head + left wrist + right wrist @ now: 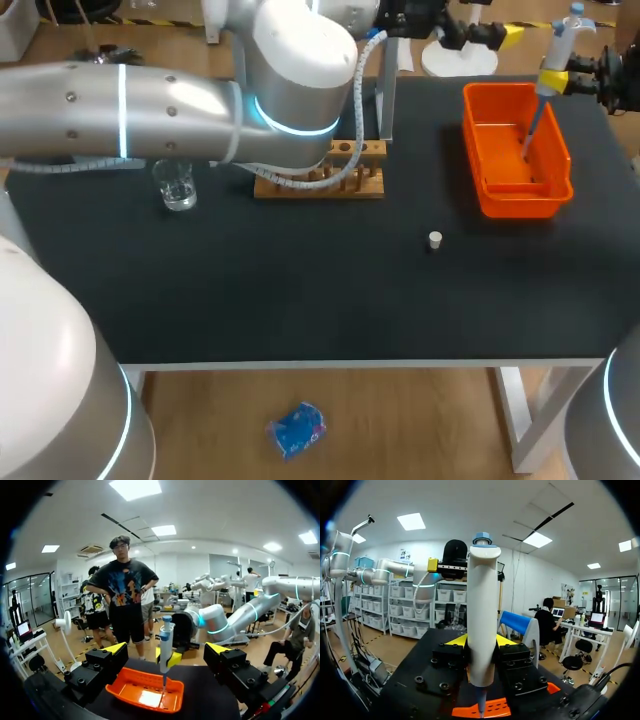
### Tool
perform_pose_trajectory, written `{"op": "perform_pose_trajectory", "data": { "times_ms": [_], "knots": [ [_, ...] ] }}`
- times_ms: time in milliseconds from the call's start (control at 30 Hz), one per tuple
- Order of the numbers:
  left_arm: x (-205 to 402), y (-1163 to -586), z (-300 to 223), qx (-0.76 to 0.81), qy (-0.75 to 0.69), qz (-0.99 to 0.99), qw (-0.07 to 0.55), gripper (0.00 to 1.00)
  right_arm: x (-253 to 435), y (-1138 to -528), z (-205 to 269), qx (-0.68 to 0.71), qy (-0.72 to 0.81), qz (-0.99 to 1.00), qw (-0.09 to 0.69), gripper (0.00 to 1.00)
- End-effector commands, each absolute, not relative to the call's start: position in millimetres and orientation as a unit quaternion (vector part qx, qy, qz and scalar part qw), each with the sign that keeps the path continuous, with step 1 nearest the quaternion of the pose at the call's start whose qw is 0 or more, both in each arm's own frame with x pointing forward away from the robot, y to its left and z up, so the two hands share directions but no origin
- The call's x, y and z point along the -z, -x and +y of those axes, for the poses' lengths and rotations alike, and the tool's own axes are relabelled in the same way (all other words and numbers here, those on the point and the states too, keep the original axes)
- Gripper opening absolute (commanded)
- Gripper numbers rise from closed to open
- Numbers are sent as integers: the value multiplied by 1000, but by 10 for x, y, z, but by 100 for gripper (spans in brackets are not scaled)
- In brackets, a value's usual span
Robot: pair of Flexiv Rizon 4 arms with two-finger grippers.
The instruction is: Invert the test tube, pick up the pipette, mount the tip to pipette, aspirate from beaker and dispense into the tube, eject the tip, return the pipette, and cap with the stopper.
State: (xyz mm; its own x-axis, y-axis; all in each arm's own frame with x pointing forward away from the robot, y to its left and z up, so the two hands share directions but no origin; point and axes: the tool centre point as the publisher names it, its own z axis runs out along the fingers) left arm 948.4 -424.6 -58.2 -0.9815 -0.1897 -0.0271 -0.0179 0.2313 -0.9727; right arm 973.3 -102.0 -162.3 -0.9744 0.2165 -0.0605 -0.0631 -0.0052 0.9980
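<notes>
1. Right gripper [481, 641]: yellow-tipped fingers pinch the white pipette with a blue top button [482, 610] from both sides, low on its body. The pipette is held near upright.
2. The pipette's thin lower end points down into the orange plastic tray [515, 195] at the far right of the black table top [300, 300]. Cannot tell whether it touches the tray floor.
3. Left gripper [166, 648]: fingers spread wide, holding nothing. It hangs above the table's far edge, facing the pipette and tray.
4. Wooden tube rack [320, 182]: far middle of the table, partly hidden by the left arm.
5. Clear glass beaker [178, 188]: left of the rack, apart from it.
6. Small white stopper [435, 239]: alone on the table, between rack and tray, nearer the front.
</notes>
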Motion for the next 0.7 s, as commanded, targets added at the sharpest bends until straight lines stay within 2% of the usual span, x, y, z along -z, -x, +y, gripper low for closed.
{"op": "perform_pose_trajectory", "data": {
  "times_ms": [33, 333, 700],
  "knots": [
    [570, -9574, -4368, 568, 73, 817, 58, 100, 1621, -9732, -1020, -707, -55, 698, 99, 0],
    [676, -9622, -4404, 517, 73, 852, 26, 100, 1621, -9732, -1020, -707, -55, 698, 99, 0],
    [688, -9709, -4404, 453, 70, 887, 50, 100, 1621, -9732, -1020, -707, -55, 698, 99, 0]
  ]
}}
